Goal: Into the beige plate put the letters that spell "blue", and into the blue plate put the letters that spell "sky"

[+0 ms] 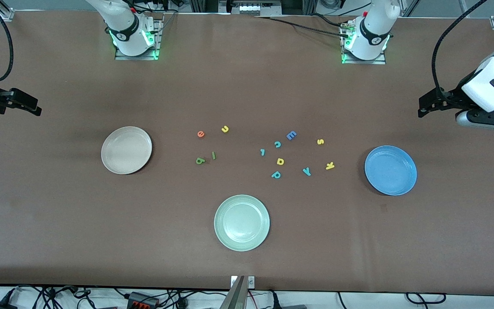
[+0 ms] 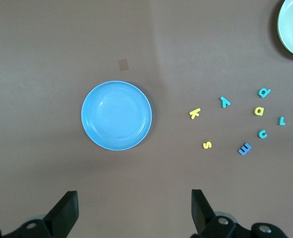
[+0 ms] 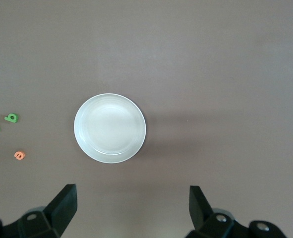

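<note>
Right gripper (image 1: 37, 109) high over table's right-arm end, jaws wide, empty. Beige plate (image 1: 126, 150) bare. Letters e (image 1: 201, 134), u (image 1: 225, 128), b (image 1: 200, 161), l (image 1: 213, 155) beside it; s (image 1: 320, 141), y (image 1: 307, 171), k (image 1: 329, 165) near blue plate (image 1: 390, 170). Left gripper (image 1: 423, 112) wide, empty, over left-arm end.

Matt brown table (image 1: 58, 223); smooth, faintly glossy blue plate (image 1: 390, 170).

You see two white arms with black joint bands and green-lit bases on metal plates. Black cables trail from each. Both grippers, left gripper (image 1: 423, 109) and right gripper (image 1: 37, 109), are black.
</note>
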Motion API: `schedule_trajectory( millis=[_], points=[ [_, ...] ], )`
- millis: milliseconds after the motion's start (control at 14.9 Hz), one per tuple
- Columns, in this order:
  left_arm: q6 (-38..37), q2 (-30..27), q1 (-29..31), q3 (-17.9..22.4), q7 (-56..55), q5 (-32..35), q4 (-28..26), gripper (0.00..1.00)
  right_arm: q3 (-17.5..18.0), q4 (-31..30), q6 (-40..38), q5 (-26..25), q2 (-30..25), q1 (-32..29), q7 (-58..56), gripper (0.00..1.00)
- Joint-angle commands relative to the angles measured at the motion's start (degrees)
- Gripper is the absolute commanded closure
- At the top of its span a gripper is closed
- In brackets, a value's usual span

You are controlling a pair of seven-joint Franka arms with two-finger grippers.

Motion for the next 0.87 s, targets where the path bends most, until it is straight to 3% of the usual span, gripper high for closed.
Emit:
schedule_trajectory(
  millis=[0, 804],
  points=[
    [-0.4, 0.4, -0.4, -0.2, -0.6, 0.6, 1.4, 0.0, 0.5, -1.7, -0.1, -0.8, -2.2, 0.0, 0.2, 0.0],
    [-0.9, 0.6, -0.4, -1.2, -2.1, 0.0, 1.4, 0.0, 0.1, -1.4, -2.6, -0.4, -2.1, -0.5, -1.4, 0.0]
  ],
)
